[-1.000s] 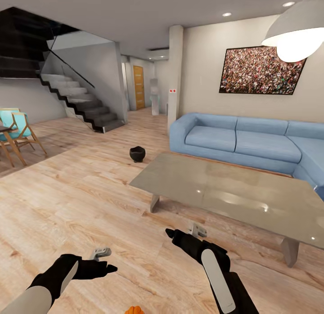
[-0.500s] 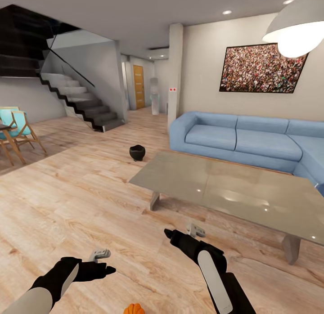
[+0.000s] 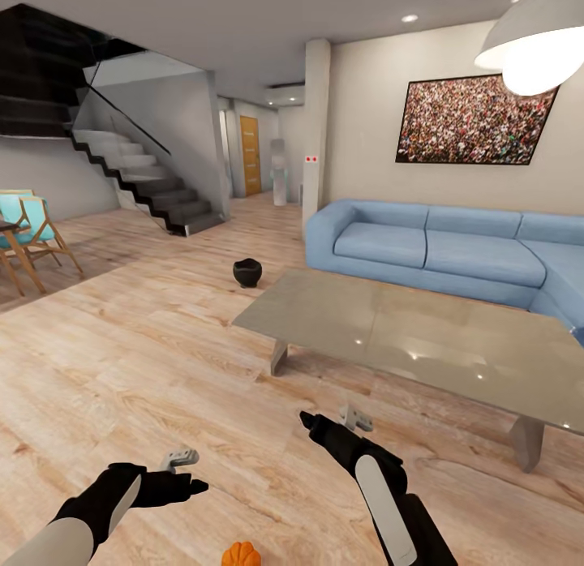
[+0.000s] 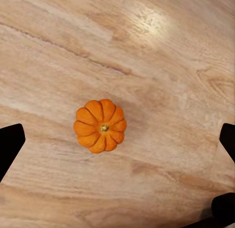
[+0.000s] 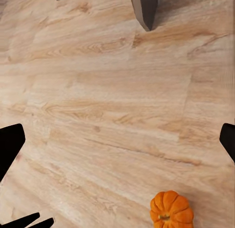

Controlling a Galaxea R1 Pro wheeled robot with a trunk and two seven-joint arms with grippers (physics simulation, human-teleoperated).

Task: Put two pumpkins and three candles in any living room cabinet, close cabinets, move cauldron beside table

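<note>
You had little of the task done at this moment, judging by what lay in sight. 1 pumpkin (image 3: 241, 554) sat on the wooden floor (image 3: 146, 363) at 6 o'clock in the head view, between your 2 arms and close to the base; in the left wrist view it lay directly under the left gripper (image 4: 117, 145), not yet gripped. That gripper was spread wide, its tips well apart on either side of the pumpkin. The right gripper (image 5: 117, 140) was spread too and held nothing, with the pumpkin off to 1 side.

The cauldron (image 3: 247, 272) stood on the floor at 12 o'clock, near the far corner of the glass counter (image 3: 405, 339), so that step may already have been close to satisfied. The pumpkin, at least, was left for you to stow.
</note>
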